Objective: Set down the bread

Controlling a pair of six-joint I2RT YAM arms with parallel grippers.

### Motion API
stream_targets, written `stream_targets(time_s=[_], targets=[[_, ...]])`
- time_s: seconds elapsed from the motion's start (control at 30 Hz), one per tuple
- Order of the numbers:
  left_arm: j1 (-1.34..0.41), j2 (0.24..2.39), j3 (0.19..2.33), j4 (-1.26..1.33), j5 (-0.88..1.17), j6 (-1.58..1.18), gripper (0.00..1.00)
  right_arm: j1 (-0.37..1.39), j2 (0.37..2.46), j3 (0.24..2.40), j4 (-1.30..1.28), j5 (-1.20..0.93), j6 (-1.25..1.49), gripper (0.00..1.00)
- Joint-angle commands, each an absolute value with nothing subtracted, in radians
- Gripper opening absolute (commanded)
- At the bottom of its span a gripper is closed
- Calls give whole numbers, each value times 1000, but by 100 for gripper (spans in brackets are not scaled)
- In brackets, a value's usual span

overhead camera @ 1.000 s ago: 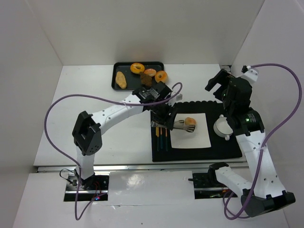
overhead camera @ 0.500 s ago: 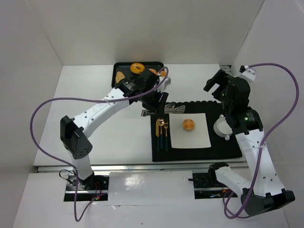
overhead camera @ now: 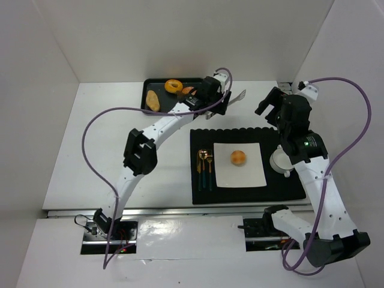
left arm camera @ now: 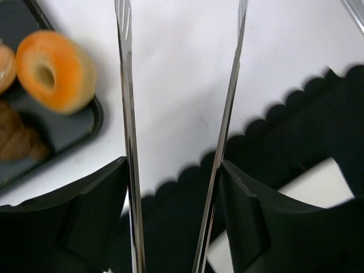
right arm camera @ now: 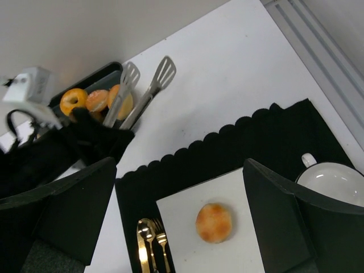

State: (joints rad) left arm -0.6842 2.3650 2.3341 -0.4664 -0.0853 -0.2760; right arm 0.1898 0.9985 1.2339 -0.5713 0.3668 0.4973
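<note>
The bread (overhead camera: 238, 158) is a small round golden-brown bun. It lies free on the white square plate (overhead camera: 252, 175) and also shows in the right wrist view (right arm camera: 214, 222). My left gripper (overhead camera: 218, 105) is at the far side, by the tray's right end. It is opening around metal tongs (overhead camera: 239, 96). The tong arms (left arm camera: 128, 114) stand apart with nothing between them. My right gripper (overhead camera: 271, 105) is open and empty, raised above the mat's far right corner. Its fingers frame the plate (right arm camera: 250, 250) from above.
The plate sits on a black scalloped placemat (overhead camera: 288, 183). Gold cutlery (overhead camera: 205, 168) lies left of the plate and a white cup (overhead camera: 279, 161) stands to its right. The black tray (overhead camera: 147, 87) at the back holds orange doughnuts (overhead camera: 174, 86) and a tan oval roll (overhead camera: 153, 100).
The tongs let go of the bread on the plate. My left arm then carried the open tongs back and away to the tray's right end. The right arm barely moved.
</note>
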Motion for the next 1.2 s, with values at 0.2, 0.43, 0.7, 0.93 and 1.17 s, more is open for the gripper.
stream_targets(time_s=[0.2,0.43,0.7,0.93,1.17], targets=[[-632,2452,2381,-71,-69,-383,100,183,1037,1285,-630,390,492,99],[-612,2242,2341,-224,11,-364,100,183,1080,1192,-643,313,523,99],[-633,1881,1975,-369,8,-296,100,183,1276,1137,-710,282,591,99],[-673,1750,1793,-622,-102,-311,100,183,1365,1100,-678,242,601,99],[-644,1603,1563,-635,-184,-330,100,183,1355,1048,-647,222,610,99]])
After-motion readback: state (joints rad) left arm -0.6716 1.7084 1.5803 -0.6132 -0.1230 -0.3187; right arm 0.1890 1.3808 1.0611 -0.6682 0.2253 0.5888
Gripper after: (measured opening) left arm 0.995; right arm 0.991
